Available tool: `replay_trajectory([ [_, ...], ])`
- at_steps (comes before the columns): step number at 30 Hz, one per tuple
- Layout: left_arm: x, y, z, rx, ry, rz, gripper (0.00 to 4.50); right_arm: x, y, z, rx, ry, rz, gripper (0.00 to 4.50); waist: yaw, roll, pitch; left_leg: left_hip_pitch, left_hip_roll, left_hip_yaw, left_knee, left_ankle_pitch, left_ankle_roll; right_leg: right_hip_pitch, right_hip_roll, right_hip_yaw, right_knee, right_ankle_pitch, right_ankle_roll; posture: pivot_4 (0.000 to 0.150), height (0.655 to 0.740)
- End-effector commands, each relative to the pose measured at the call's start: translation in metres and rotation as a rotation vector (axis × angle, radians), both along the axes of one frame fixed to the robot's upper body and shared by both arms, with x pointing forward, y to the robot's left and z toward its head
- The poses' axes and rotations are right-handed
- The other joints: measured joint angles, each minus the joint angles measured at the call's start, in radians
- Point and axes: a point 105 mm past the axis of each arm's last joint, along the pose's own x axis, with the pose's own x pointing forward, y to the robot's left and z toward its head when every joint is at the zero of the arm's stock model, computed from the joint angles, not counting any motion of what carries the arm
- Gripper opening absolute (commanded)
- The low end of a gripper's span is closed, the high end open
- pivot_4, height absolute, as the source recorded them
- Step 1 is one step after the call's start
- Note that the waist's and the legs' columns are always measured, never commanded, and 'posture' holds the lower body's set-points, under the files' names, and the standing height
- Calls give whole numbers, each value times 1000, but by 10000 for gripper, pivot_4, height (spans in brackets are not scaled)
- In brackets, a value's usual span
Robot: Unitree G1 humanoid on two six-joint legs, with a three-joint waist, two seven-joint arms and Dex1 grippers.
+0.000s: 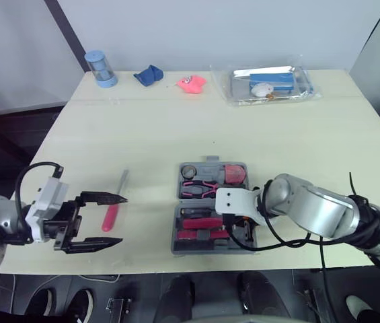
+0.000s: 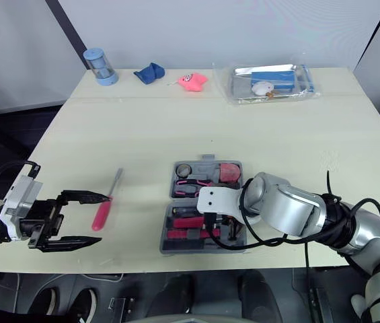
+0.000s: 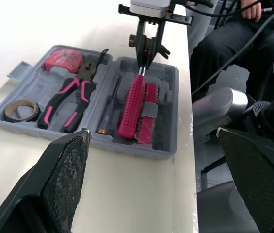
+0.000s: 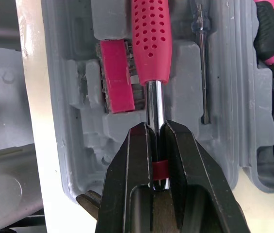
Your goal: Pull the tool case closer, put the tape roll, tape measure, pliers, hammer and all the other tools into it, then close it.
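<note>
Loading step in hand. The right pincer [image 4: 156, 131] is clamped on the steel shaft of the pink-handled hammer [image 4: 151, 34], which lies in the open tool case [image 3: 127, 145]. The left pincer [image 1: 119, 219] stands open near the screwdriver [image 1: 111, 217] on the worktop [image 1: 176, 121]. Next, in my judgement: release the hammer cleanly, then collect the screwdriver.

Grey case [image 3: 169, 87]. The hammer [image 4: 150, 34] has a pink handle dotted with small holes and a shiny silver shaft. Pliers [image 3: 66, 99] pink and black. Tape measure [image 3: 63, 58] red, tape roll [image 3: 20, 118] tan. Pink-handled screwdriver [image 1: 111, 217] on cream desk [image 1: 176, 128].
</note>
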Motion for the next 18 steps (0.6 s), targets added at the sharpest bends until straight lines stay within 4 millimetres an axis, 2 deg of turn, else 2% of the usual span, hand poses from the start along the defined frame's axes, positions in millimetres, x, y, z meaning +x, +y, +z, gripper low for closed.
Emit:
replay_trajectory([
  [1, -6, 1, 5, 22, -22, -68, 45000, 2, 20, 11, 34, -29, 49, 219, -5, 0, 0, 0, 0, 0, 0, 0, 0, 0, 0, 0, 0, 0, 0, 1500, 7400],
  [9, -5, 3, 6, 34, -25, -71, 45000, 2, 29, 7, 55, -31, 55, 219, -21, 0, 0, 0, 0, 0, 0, 0, 0, 0, 0, 0, 1, 0, 0, 1500, 7400],
  [18, -3, 1, 5, 31, -27, -79, 45000, 3, 26, 1, 49, -47, 63, 219, -24, 0, 0, 0, 0, 0, 0, 0, 0, 0, 0, 0, 1, 0, 0, 1500, 7400],
])
